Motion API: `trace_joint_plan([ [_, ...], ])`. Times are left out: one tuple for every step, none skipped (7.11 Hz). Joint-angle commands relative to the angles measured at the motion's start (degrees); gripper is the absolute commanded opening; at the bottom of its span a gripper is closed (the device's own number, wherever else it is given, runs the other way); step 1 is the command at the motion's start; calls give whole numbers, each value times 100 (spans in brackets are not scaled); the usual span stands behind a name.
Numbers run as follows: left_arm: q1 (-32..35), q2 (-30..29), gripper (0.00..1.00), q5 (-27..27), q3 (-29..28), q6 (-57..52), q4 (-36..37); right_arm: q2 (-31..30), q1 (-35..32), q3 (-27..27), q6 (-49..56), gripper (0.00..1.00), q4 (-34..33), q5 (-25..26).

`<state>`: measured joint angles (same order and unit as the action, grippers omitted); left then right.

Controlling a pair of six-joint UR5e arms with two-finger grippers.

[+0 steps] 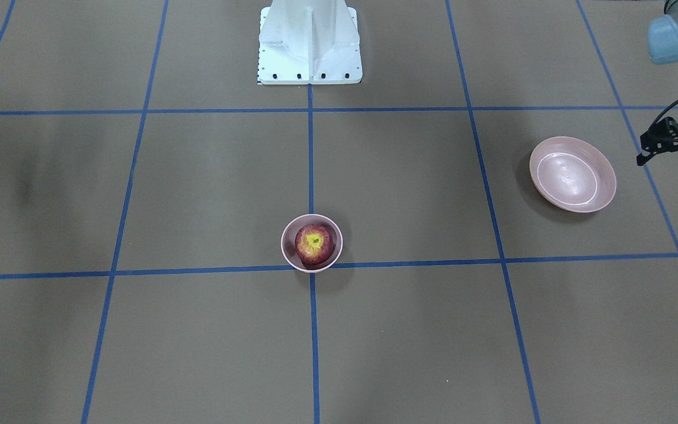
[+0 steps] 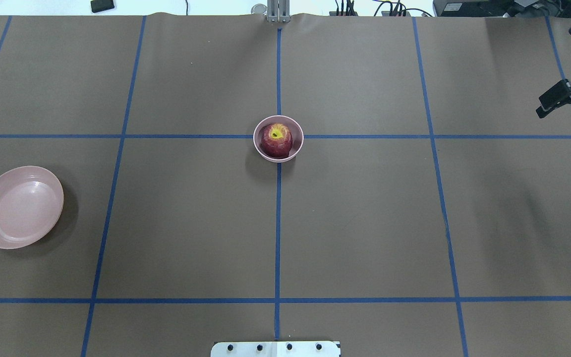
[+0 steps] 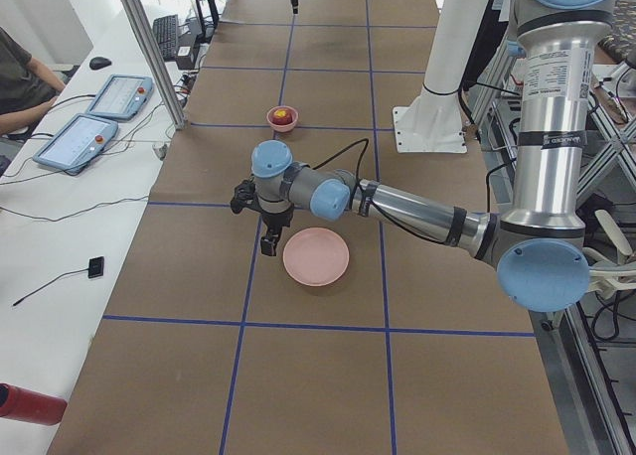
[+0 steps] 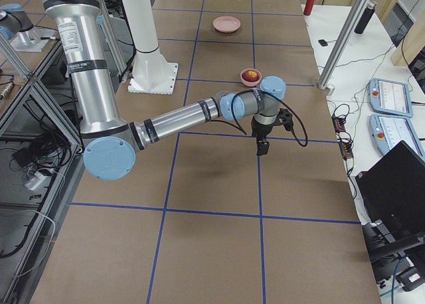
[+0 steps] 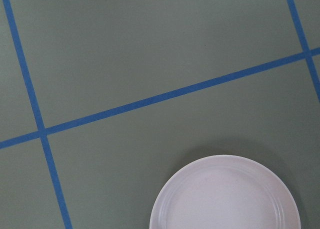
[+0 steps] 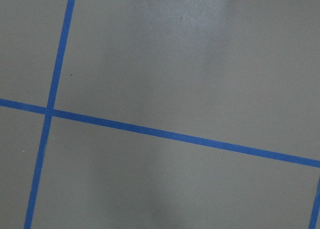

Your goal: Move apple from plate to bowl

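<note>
**Apple Sat in the Bowl, Both Arms Stood Aside**

The apple (image 1: pixel 314 244) lay inside the bowl (image 1: pixel 284 242) with its yellow stem end turned up, and it filled most of the bowl. The bowl stood in the middle of the desk (image 2: pixel 365 223), on a crossing of the blue tape lines (image 2: pixel 278 223). The plate (image 1: pixel 572 174) rested well apart from it, on the left side of the desk and a little nearer to the robot's white base (image 1: pixel 309 44). Between plate and bowl the desk showed only its brown cover and the tape.

The left claw (image 3: pixel 269 242) hung above the desk near the plate, on its outer left side, and pointed down. Nothing showed in it, and it was wide open. The left wrist camera looked down on one edge of the plate and a tape crossing.

The right claw (image 4: pixel 261 148) hung over the right part of the desk, well apart from the bowl, and also pointed down. Nothing showed in it, and it was wide open too.

Beyond the far edge of the desk stood a metal post (image 3: pixel 154 53) and a white side bench with two control tablets (image 3: pixel 109 95), a keyboard (image 3: pixel 164 33) and a red cylinder (image 3: pixel 25 403). A person (image 3: pixel 20 73) sat there.
</note>
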<state>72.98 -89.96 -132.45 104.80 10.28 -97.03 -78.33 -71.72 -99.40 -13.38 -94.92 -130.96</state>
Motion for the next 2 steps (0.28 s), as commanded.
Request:
trace_joint_plan([
  [-3,-4,98,0,5,1,0,2,0,0,-7,100,0,0],
  [-3,-21,98,0,5,-8,-9,2,0,9,-7,100,0,0],
])
